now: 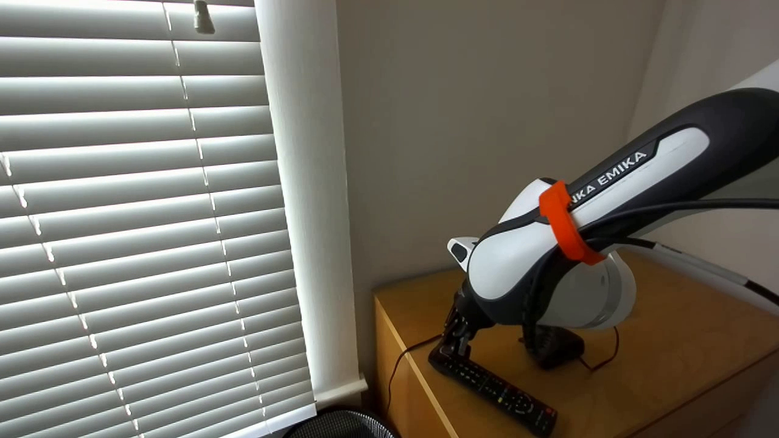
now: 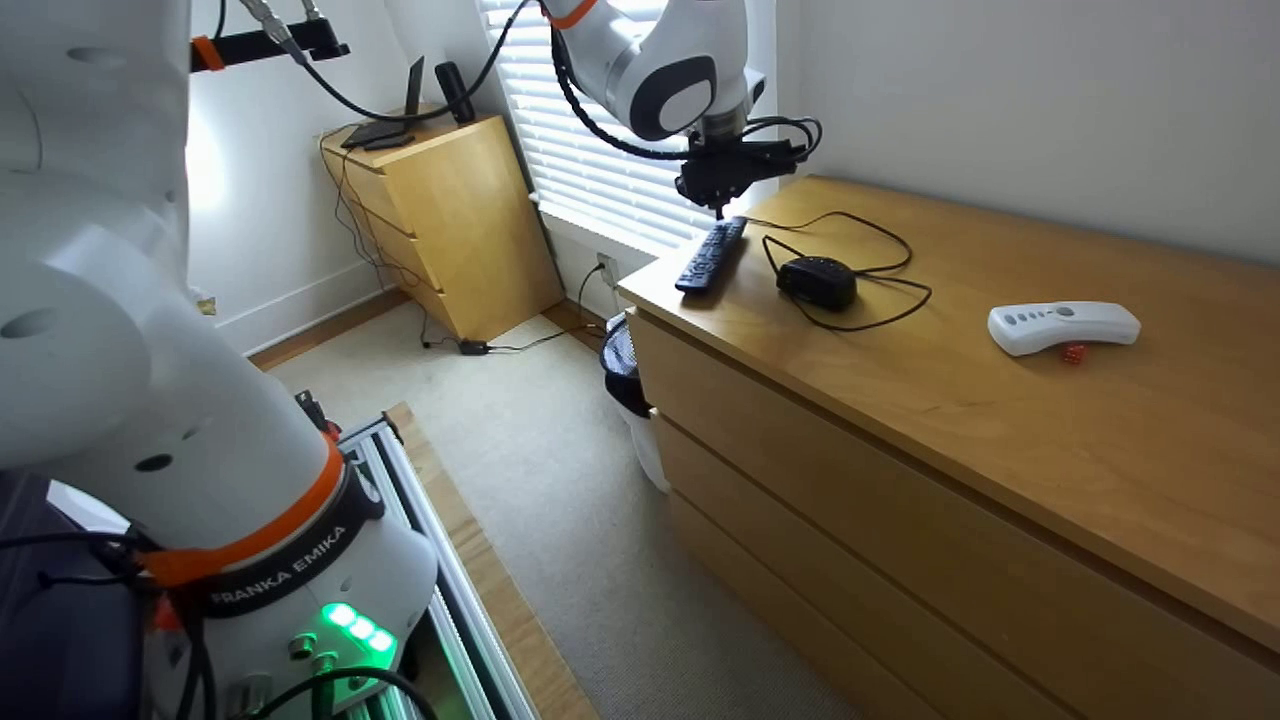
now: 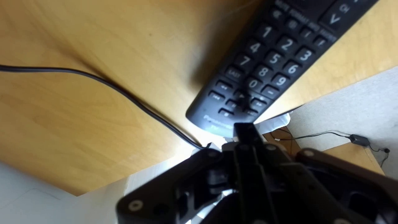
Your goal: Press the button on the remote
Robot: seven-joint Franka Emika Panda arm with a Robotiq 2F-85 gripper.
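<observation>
only an exterior view showed the white handheld device (image 2: 1065, 325), at three o'clock from the black remote (image 2: 712, 256) on the dresser (image 2: 950, 395), and a red die (image 2: 1074, 353) at the device's six o'clock. only the wrist view made the number buttons (image 3: 274, 58) readable, but cut off the remote's one o'clock end. near its seven o'clock end was the gripper (image 3: 246, 129), with fingers pressed together; contact i could not surely judge. the arm (image 1: 511, 258) partly hid the corded lump (image 1: 557, 348) in an exterior view.

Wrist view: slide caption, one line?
Closed gripper at the playback-button end of the black remote, number keys legible, a black cord crossing the wooden surface.
</observation>
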